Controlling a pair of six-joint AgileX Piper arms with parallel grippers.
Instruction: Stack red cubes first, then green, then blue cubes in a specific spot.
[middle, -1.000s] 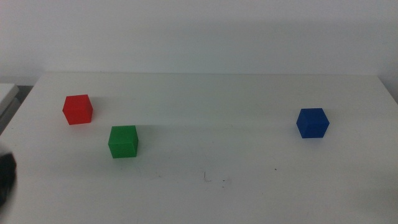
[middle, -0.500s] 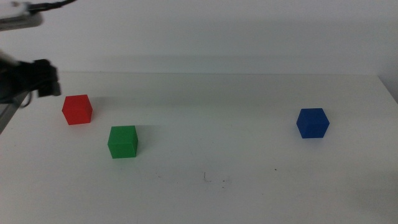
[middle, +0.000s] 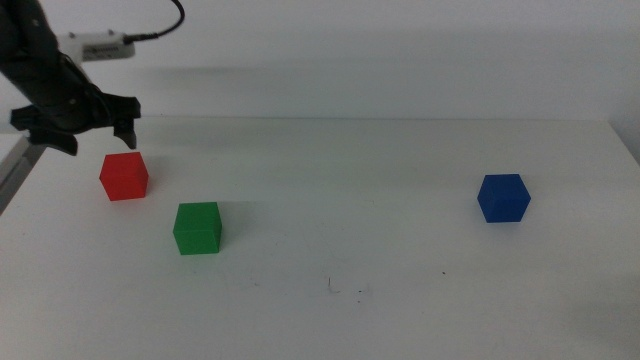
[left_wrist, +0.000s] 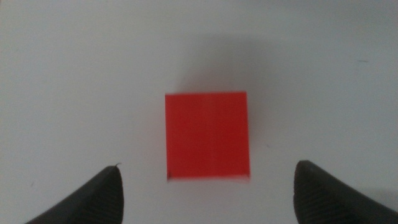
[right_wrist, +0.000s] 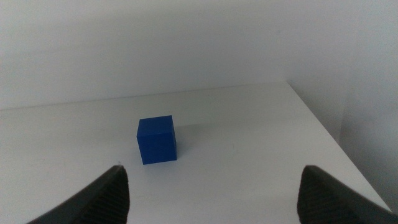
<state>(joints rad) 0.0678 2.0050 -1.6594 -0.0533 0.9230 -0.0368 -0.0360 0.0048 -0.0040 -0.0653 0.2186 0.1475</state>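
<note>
Red cube (middle: 124, 176): small, matte, flat on the table, far left; seen top-down in the left wrist view (left_wrist: 207, 136). Green cube (middle: 198, 227): same size, set near the red cube, closer to the camera, apart from it. Blue cube (middle: 502, 197) (right_wrist: 156, 140): well apart from the red cube, far right.
</note>
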